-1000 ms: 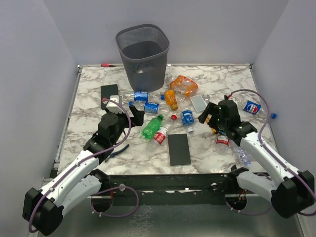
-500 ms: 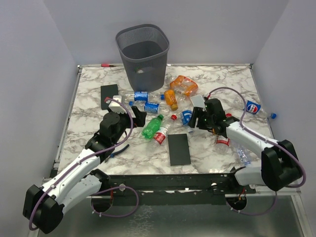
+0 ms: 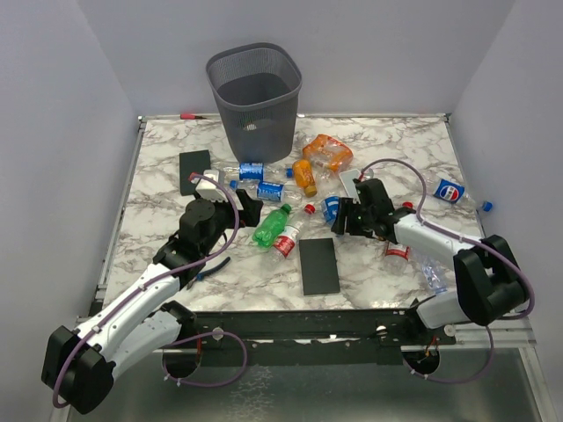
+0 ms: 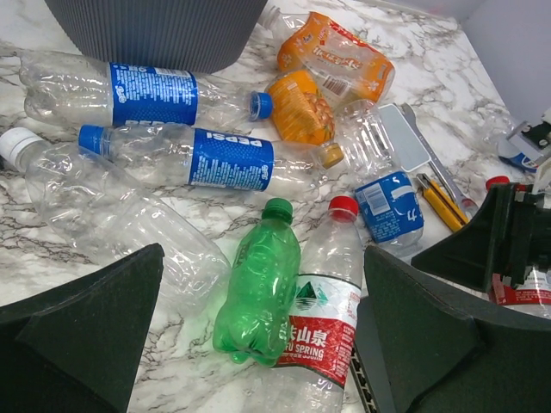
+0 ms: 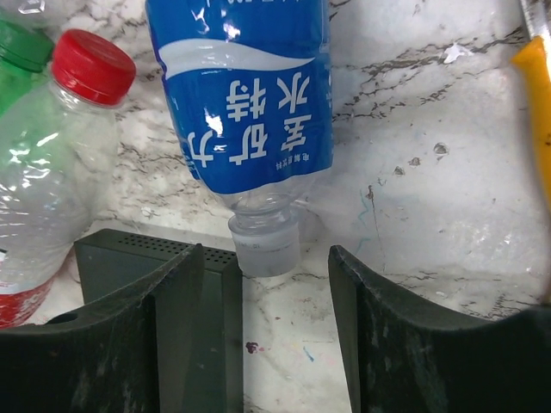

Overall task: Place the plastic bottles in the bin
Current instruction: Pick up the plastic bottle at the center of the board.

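From up above, the right gripper (image 3: 341, 220) has just swung over to the left and gone down low. A second ago it was higher up and nearer the right side of the table (image 3: 158, 167). Now it sits close to the marble, right by the blue-label bottle (image 3: 332, 207) and near the black slab (image 3: 318, 265). I think it is getting ready to grab this bottle, which comes first before carrying it away. The bin (image 3: 255, 119) stands at the far edge, well apart from it. Every bottle I can see lies on the table in front of the bin. The left gripper (image 3: 246, 207) has hardly moved at all.

The left wrist camera shows the left gripper's jaws wide apart with nothing in them. The green bottle (image 4: 258, 288) and the red-cap bottle (image 4: 323, 318) lie side by side just ahead, in the gap between the jaws. Behind them are two clear bottles with blue labels, then the orange bottles (image 4: 301, 107). The bottom of the bin is at the very back.

The right wrist camera shows the right gripper's jaws apart too. The neck of the blue-label bottle pokes in between them, and it has no cap. There is a little gap on each side, so nothing is pinched yet. A corner of the black slab is just beside one jaw.
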Tool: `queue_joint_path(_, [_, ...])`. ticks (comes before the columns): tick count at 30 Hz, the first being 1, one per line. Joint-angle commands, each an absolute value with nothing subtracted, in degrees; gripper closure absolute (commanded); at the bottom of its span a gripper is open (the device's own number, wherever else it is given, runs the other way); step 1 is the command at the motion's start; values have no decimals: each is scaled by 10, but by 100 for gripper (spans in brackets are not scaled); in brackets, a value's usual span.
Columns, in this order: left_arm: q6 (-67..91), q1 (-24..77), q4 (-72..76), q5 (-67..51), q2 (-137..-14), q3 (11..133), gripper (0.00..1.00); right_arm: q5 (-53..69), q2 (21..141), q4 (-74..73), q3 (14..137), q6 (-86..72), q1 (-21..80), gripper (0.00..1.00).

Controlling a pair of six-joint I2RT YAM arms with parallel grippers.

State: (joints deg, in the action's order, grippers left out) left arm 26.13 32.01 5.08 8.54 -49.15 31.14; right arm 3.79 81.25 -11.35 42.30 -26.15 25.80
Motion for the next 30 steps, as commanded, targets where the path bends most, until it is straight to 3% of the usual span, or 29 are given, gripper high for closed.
queue_joint_path(1, [264, 324, 66, 72, -491, 306, 1, 51, 842, -98, 421, -250, 263, 39])
queue_joint_path(17, [263, 324, 66, 75, -490, 305, 1, 46, 893, -68, 432, -237, 263, 52])
queue_joint_path(22, [263, 324, 66, 75, -495, 306, 1, 52, 897, -57, 430, -240, 263, 63])
queue_joint_path(26, [262, 324, 67, 75, -494, 305, 1, 54, 870, -77, 429, -244, 264, 73])
queue_joint_path(30, [260, 324, 66, 81, -490, 304, 1, 46, 783, -141, 424, -252, 269, 74])
